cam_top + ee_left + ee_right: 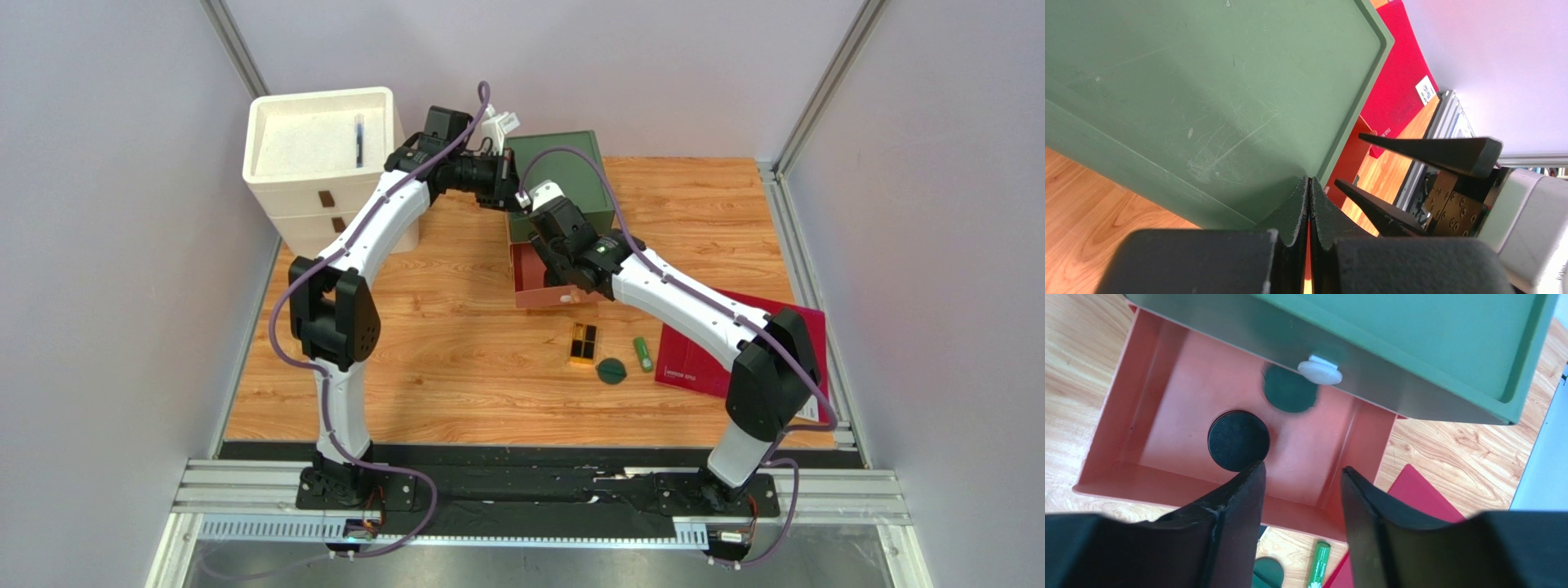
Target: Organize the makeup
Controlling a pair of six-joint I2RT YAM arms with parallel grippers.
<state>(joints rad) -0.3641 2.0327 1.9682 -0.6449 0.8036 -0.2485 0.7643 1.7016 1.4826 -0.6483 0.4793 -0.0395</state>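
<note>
Wooden tabletop (466, 368) is carrying a green drawer unit (558, 153) at the far side, and its salmon drawer (1109, 441) is standing pulled out toward the arms. The right gripper (1303, 470) is hovering over that drawer with its jaws spread and nothing between them. The round black jar (1238, 441) is lying flat on the drawer floor just beyond the tip of one finger, not touching it. The left gripper (1309, 180) is resting clenched and empty, its tips just beside the rim of the green unit. Three pieces are waiting on the bare wood on the near side of the drawer: the black-and-gold case (583, 344), the dark green compact (611, 370) and the bright green stick (642, 354), which is lying just beside the dark red folder (687, 365). They are sitting in the open to the near left of the right arm's forearm, well apart from the left arm, so the right arm is looking like the nearer one for the next pick. The case and the stick are both lying with their long axes running roughly near-to-far, so the jaws would probably be closing across them from side to side.
</note>
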